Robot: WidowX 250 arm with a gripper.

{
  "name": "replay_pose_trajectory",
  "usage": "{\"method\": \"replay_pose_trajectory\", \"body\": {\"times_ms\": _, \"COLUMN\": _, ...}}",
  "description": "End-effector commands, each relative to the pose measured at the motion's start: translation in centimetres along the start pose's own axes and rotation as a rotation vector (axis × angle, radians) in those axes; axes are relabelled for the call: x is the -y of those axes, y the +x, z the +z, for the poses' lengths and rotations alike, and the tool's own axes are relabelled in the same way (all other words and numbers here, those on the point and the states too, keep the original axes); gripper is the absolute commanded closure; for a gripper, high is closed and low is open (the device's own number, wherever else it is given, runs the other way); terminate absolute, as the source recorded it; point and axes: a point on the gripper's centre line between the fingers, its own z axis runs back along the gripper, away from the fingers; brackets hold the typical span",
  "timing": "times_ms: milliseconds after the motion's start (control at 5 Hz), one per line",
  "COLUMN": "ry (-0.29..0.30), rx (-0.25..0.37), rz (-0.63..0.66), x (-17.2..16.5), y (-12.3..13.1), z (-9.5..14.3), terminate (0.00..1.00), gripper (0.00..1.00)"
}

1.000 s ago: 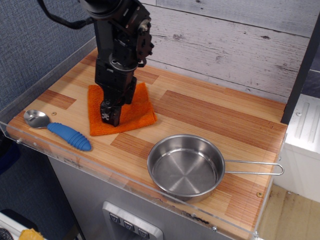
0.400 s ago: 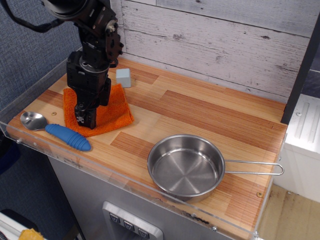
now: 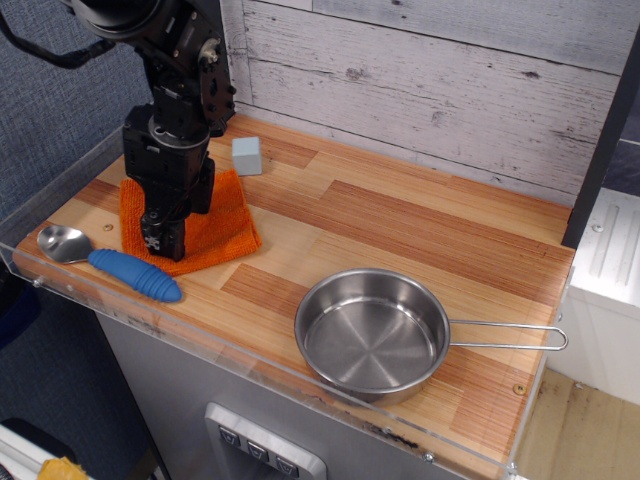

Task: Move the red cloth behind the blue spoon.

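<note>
Both jaws press the red cloth, fully open.

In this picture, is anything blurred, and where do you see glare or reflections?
In the observation.image view, everything is sharp, with no motion blur on the gripper. Soft highlights show inside the steel pan and on the blue spoon's bowl. The red cloth looks matte and evenly lit.
</note>
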Motion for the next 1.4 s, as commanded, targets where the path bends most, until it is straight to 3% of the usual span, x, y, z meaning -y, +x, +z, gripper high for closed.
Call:
{"method": "replay_pose_trajectory", "body": {"times_ms": 0, "ry": -0.130, "rx": -0.011, "rz": 0.023, "x": 1.6, "y": 0.3, "z": 4.5, "terminate": 0.00, "gripper": 0.00}}
{"method": "replay_pose_trajectory", "body": {"times_ms": 600, "ry": -0.227, "rx": -0.032, "rz": -0.009, "x": 1.7, "y": -1.4, "z": 10.6, "terminate": 0.00, "gripper": 0.00}}
{"method": "replay_pose_trajectory", "body": {"times_ms": 1200, "ry": -0.227, "rx": -0.032, "rz": -0.009, "x": 1.7, "y": -1.4, "z": 10.6, "terminate": 0.00, "gripper": 0.00}}
